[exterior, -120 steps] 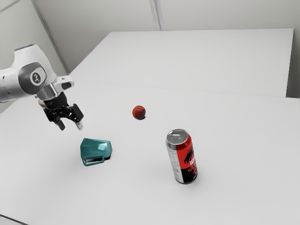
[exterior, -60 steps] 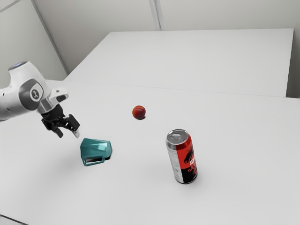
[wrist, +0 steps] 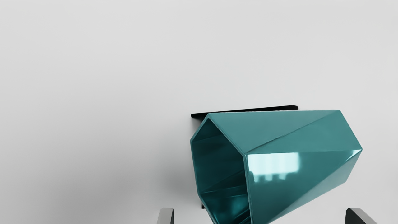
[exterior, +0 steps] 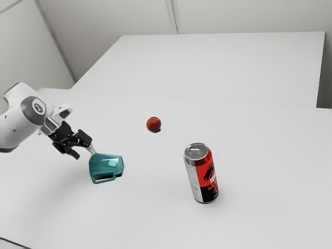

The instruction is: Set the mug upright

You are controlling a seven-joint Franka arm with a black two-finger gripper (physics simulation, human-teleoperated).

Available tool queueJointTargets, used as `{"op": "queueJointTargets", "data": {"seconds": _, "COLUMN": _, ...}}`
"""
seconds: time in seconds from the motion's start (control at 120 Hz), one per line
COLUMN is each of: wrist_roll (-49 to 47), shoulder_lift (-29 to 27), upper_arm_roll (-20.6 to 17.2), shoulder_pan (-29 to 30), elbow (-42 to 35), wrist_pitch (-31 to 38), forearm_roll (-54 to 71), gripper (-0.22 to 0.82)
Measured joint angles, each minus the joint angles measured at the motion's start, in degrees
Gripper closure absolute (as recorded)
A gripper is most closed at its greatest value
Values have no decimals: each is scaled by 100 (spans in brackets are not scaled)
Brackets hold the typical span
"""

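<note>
1. On the bench (exterior: 249,135), in the exterior view, the mug (exterior: 106,164) lies on its side, the claw (exterior: 85,152) close by.
2. Wrist view: its fingers (wrist: 166,217) are wide open, holding nothing. Coming down crooked, one might bump the rim (wrist: 246,174) and roll the mug.
</note>
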Motion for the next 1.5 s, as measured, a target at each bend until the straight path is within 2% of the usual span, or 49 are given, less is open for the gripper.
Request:
{"op": "queueJointTargets", "data": {"seconds": 0.208, "wrist_roll": 605, "shoulder_lift": 6, "upper_arm_roll": 33, "shoulder_pan": 32, "elbow": -121, "wrist_pitch": -78, "forearm_roll": -738, "gripper": 0}}
{"op": "queueJointTargets", "data": {"seconds": 0.958, "wrist_roll": 2066, "shoulder_lift": 660, "upper_arm_roll": 34, "shoulder_pan": 90, "elbow": -161, "wrist_pitch": -374, "forearm_roll": -2358, "gripper": 0}}
{"op": "queueJointTargets", "data": {"seconds": 1.5, "wrist_roll": 2544, "shoulder_lift": 644, "upper_arm_roll": 34, "shoulder_pan": 134, "elbow": -321, "wrist_pitch": -571, "forearm_roll": -2683, "gripper": 3}}
